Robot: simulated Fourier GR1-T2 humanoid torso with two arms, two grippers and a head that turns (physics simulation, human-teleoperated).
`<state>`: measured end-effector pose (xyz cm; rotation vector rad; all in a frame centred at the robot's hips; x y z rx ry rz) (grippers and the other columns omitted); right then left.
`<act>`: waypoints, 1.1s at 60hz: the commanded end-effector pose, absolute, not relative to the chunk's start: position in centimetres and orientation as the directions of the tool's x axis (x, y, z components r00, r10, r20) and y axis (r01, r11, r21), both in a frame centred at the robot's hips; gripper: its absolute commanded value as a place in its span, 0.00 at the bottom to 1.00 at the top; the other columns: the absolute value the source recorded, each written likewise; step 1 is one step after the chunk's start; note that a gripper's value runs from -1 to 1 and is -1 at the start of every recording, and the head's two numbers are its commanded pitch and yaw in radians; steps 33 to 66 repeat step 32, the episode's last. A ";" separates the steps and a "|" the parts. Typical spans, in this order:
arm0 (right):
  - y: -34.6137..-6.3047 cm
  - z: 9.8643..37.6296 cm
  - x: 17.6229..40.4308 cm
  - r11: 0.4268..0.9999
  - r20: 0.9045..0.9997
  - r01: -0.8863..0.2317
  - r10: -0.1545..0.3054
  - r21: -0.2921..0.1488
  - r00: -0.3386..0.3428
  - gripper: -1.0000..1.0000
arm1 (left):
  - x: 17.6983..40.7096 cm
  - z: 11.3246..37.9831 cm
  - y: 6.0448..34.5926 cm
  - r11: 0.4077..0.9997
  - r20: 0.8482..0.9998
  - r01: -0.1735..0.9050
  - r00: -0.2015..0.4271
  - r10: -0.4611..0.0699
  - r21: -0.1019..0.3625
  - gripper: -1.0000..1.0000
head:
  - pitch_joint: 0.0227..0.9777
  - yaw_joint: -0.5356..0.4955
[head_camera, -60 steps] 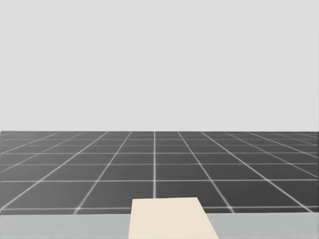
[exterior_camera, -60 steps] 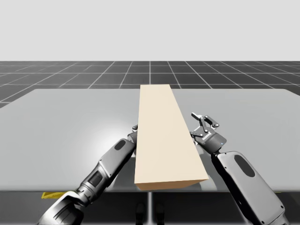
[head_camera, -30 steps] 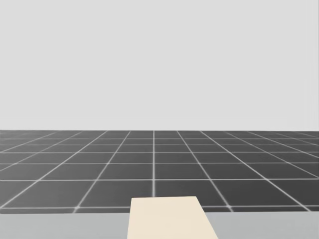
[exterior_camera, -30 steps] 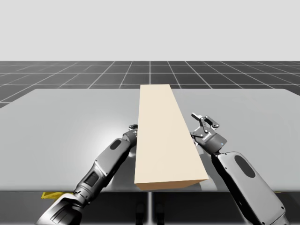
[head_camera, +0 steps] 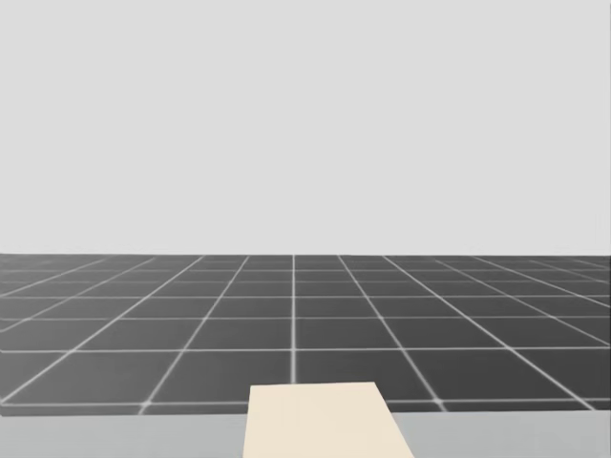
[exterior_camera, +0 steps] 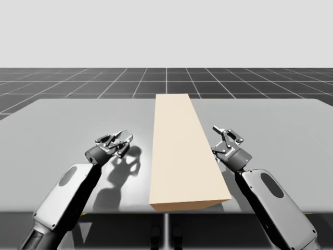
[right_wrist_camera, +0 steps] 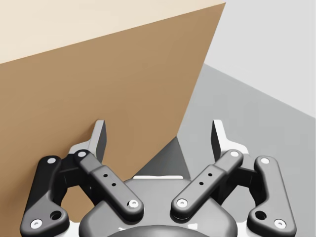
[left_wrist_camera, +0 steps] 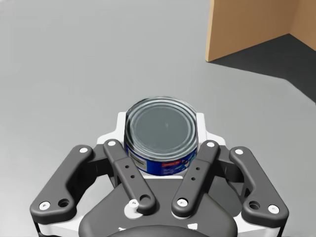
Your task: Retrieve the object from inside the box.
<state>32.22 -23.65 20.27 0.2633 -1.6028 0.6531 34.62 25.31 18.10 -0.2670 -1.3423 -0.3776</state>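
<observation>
blue can (left_wrist_camera: pixel 162 140), gripped by left end effector (left_wrist_camera: pixel 160 122)

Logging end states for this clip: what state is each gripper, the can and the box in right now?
beige box: lying on the table, top closed.
left gripper: shut on the blue-labelled can.
blue-labelled can: outside the beige box, between the left gripper's fingers.
right gripper: open, empty, beside the beige box.
</observation>
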 end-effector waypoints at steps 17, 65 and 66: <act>-22.8 19.6 31.9 0.785 0.979 -0.585 0.162 -0.203 -0.123 0.00 | 35.7 31.6 25.9 0.882 0.988 0.445 -0.054 -0.148 0.156 1.00 | 0.05 0.49; -24.0 20.2 31.9 0.811 0.992 -0.574 0.127 -0.109 -0.009 0.00 | 38.1 37.2 25.3 0.885 0.981 0.424 -0.125 -0.151 0.190 1.00 | 0.05 0.48; -24.0 20.2 31.9 0.811 0.992 -0.574 0.127 -0.109 -0.009 0.00 | 38.1 37.2 25.3 0.885 0.981 0.424 -0.125 -0.151 0.190 1.00 | 0.05 0.48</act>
